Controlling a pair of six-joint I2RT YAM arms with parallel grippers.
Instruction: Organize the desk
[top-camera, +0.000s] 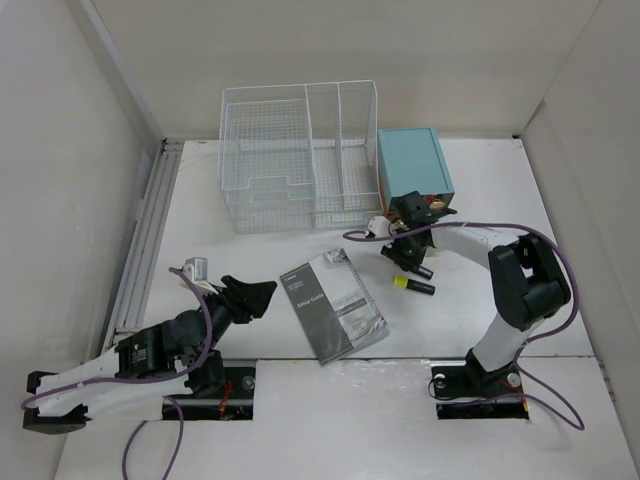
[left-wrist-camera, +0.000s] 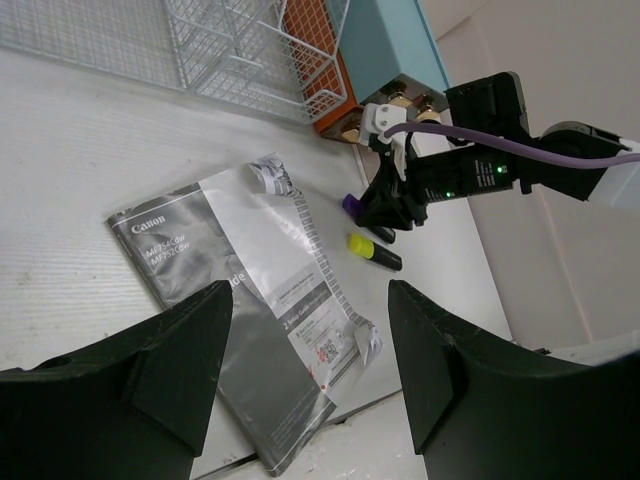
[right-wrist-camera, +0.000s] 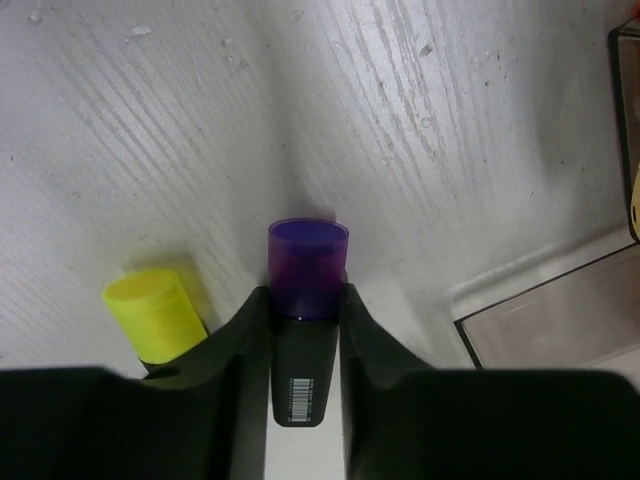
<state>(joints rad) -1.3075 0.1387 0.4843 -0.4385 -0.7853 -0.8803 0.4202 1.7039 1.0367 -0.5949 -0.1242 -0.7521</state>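
Note:
The white desk (top-camera: 200, 230) carries a grey Canon setup booklet (top-camera: 332, 308) lying flat near its front edge. A yellow-capped highlighter (top-camera: 412, 285) lies to the booklet's right. My right gripper (top-camera: 408, 258) is low over the desk and shut on a purple-capped highlighter (right-wrist-camera: 308, 250). Its black barrel sits between the fingers (right-wrist-camera: 240, 330), and the yellow highlighter (right-wrist-camera: 152, 310) lies just in front. My left gripper (top-camera: 255, 295) is open and empty, held above the desk to the booklet's (left-wrist-camera: 240, 300) left.
A white wire-mesh organizer (top-camera: 300, 155) stands at the back. A teal box with orange drawers (top-camera: 413, 165) stands to its right, close behind my right gripper. Two cutouts in the front edge hold the arm bases. Walls close in the left, back and right.

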